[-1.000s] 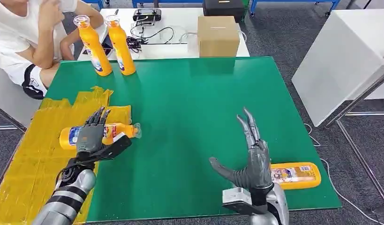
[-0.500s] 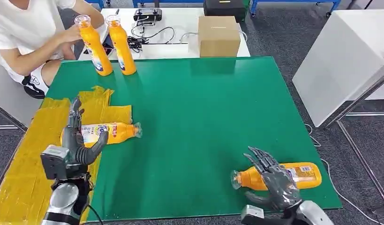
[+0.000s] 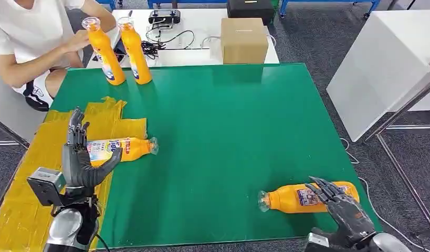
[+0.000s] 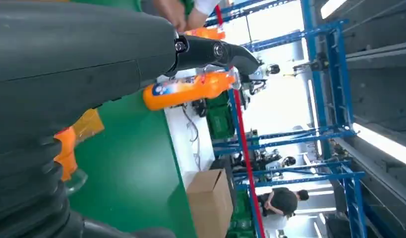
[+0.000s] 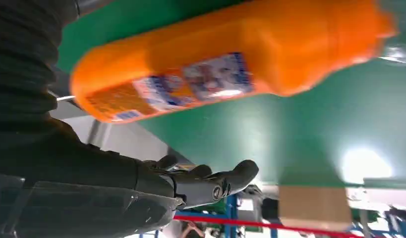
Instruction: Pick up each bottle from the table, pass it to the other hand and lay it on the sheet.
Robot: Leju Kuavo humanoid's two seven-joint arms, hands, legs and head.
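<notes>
One orange bottle lies on the yellow sheet, cap toward the mat's middle. My left hand stands just beside its base with fingers raised and apart, holding nothing. A second orange bottle lies on the green mat near the front right corner. My right hand hovers at its base end with fingers spread, not gripping it. In the right wrist view that bottle is close and the fingers lie apart from it. Two more bottles stand upright at the far left.
A person sits at the far left with hands together behind the upright bottles. A cardboard box and cables lie on the white table behind the mat. A white cabinet stands to the right. The mat's front edge is right by my right hand.
My left hand rose from the bottle on the sheet and drew back to its left. My right hand dropped down to the base end of the near bottle. The person lowered a raised hand to the other.
</notes>
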